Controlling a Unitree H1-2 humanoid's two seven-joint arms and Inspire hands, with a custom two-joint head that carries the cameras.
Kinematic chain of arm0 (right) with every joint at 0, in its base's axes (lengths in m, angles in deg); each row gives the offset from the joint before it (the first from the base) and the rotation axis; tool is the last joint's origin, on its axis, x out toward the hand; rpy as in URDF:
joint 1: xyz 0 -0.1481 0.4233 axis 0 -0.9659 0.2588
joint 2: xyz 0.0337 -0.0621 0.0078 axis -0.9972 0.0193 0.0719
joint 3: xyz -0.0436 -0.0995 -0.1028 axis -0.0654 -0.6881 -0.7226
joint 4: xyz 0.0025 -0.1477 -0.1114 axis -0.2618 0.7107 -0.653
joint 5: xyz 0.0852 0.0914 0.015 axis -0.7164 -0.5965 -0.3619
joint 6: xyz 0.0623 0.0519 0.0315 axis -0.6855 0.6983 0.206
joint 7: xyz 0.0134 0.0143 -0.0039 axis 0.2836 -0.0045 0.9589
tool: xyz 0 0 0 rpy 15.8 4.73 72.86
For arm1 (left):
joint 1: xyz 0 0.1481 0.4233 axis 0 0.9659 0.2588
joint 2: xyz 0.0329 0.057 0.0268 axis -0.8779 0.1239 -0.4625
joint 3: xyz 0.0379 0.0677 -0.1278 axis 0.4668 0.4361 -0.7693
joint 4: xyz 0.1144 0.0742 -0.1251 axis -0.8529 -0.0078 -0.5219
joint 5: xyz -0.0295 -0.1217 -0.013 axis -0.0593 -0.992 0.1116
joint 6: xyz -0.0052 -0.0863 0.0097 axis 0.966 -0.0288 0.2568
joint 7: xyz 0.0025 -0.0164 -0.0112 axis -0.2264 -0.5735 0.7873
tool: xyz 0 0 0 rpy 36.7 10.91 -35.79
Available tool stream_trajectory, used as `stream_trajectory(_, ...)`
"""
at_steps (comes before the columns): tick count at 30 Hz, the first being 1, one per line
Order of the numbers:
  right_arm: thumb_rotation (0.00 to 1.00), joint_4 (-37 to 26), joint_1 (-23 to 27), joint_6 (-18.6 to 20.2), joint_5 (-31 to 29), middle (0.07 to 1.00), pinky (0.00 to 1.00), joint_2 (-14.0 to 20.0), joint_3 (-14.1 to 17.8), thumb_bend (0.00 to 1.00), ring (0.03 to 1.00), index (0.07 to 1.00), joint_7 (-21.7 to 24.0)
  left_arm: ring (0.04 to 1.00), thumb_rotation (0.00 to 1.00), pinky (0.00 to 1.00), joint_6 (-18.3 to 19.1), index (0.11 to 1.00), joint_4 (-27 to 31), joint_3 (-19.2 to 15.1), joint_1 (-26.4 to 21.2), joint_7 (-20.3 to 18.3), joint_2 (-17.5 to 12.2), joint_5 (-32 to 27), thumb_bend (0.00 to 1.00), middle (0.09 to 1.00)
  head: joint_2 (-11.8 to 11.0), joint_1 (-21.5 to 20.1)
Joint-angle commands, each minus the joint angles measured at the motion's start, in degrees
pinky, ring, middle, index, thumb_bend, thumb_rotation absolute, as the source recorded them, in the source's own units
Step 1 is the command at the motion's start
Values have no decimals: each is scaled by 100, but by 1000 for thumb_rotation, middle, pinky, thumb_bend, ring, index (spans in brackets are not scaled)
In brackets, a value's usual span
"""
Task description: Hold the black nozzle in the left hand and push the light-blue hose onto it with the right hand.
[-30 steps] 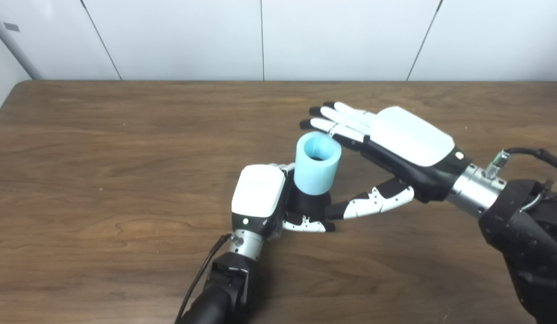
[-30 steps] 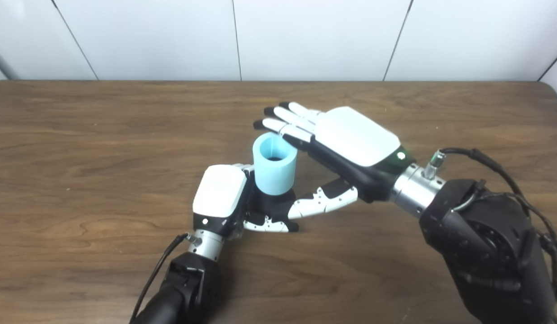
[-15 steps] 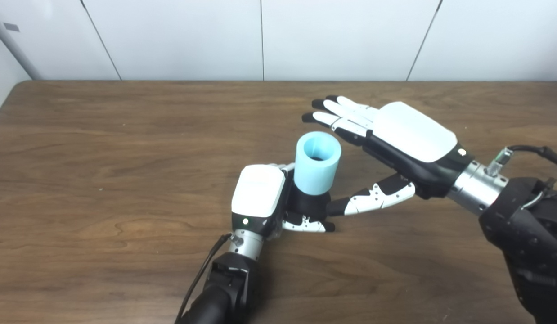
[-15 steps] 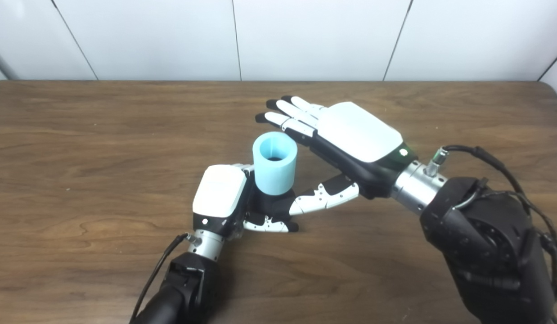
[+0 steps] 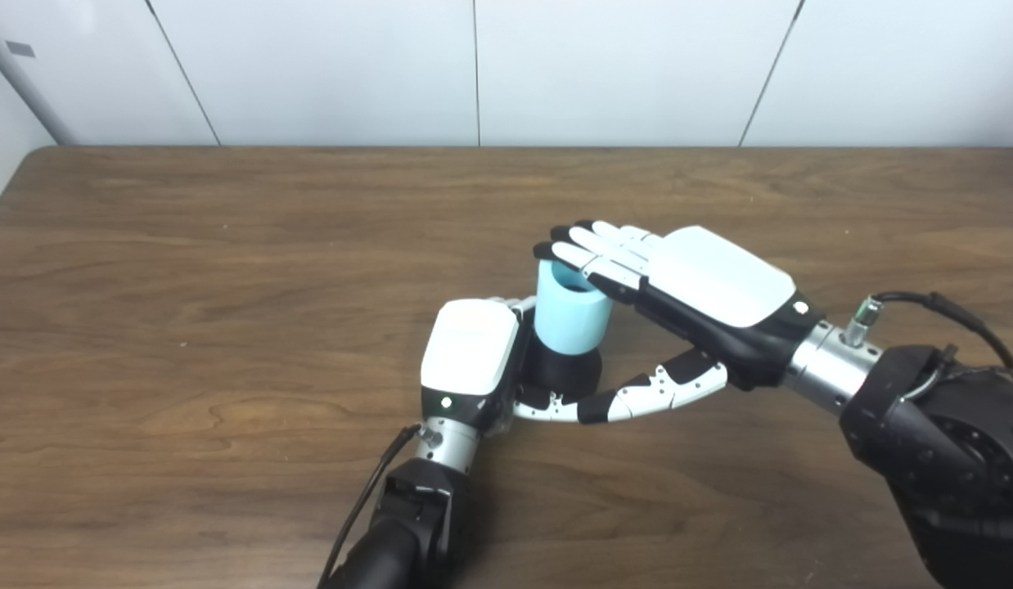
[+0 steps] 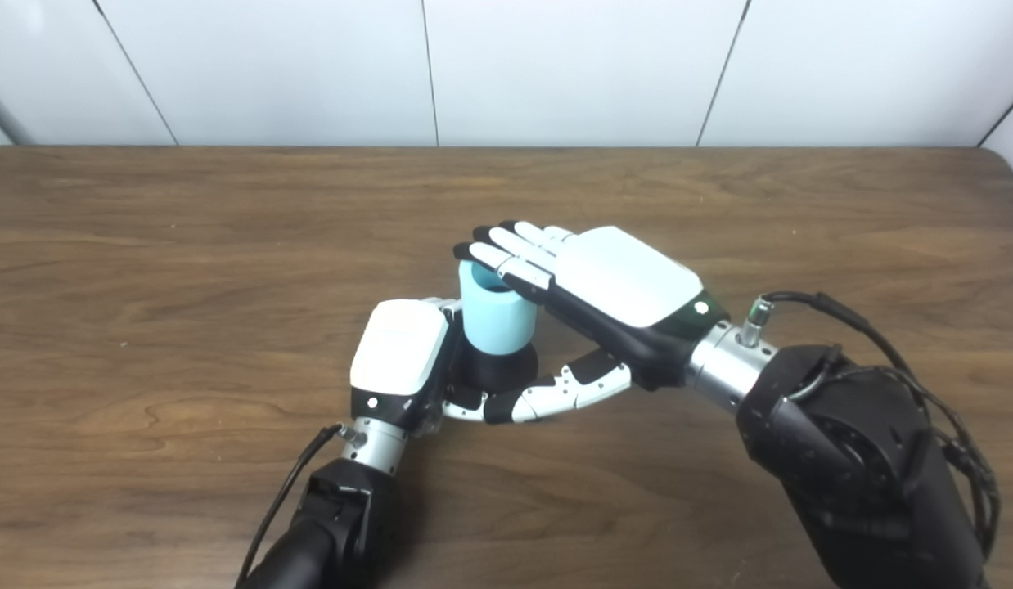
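1. The black nozzle (image 5: 562, 372) is seen upright on the wooden table (image 5: 187, 286), near the middle of the tabletop, a little toward the near edge.
2. The nozzle is grasped low down by the left hand (image 5: 474, 360), whose white back faces the camera; its fingers are wrapped round the far side of the nozzle and mostly hidden, and its thumb is laid along the near side at the base.
3. The light-blue hose (image 5: 570, 315), a short thick tube, is seated upright on top of the nozzle, with its lower end meeting the black body. How far the nozzle reaches inside cannot be told.
4. The open top of the hose is partly covered by the right hand's fingers (image 5: 584, 254), which are held straight and close together, flat across the rim. Contact with the rim is suggested but cannot be confirmed.
5. The right hand (image 5: 703, 286) is kept flat and released, palm down, nothing gripped; its arm comes in from the lower right.
6. The right thumb (image 5: 654, 393) is stretched out low toward the left, its tip just beside or touching the left thumb at the nozzle's base; which of the two cannot be told.
7. The hose is seen to stand between the left hand's back and the right palm, just beside the left hand.
8. White wall panels (image 5: 474, 74) are seen behind the table's far edge.
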Motion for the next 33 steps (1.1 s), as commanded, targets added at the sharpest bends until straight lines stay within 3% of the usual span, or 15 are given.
stream_trajectory(1, 908, -52, 154, -96, 57, 1000, 970, -11, 8, 599, 1000, 976, -46, 502, 0, 478, 77, 511, -315, 109, 276, -559, -100, -46, 521, 419, 8, 6)
stream_trajectory(18, 839, -77, -168, -295, 99, 989, 940, 149, -36, 584, 1000, 950, -21, 450, 0, 420, 56, 500, -245, 74, 297, -636, -125, -117, 519, 394, 59, -3)
stream_trajectory(25, 862, -112, -158, -363, 191, 994, 959, 115, -60, 590, 1000, 952, -68, 444, 0, 414, 76, 500, -254, 90, 281, -662, -136, -52, 520, 395, 59, -12)
stream_trajectory(30, 778, -104, -205, -482, 297, 987, 942, 167, -115, 589, 1000, 943, -61, 432, 0, 401, 30, 498, -237, 72, 286, -621, -141, -114, 519, 393, 59, -12)
stream_trajectory(33, 783, -41, -247, -594, 452, 993, 940, 193, -183, 593, 1000, 949, -25, 421, 0, 382, 5, 496, -242, 63, 287, -594, -152, -128, 520, 393, 80, 0)
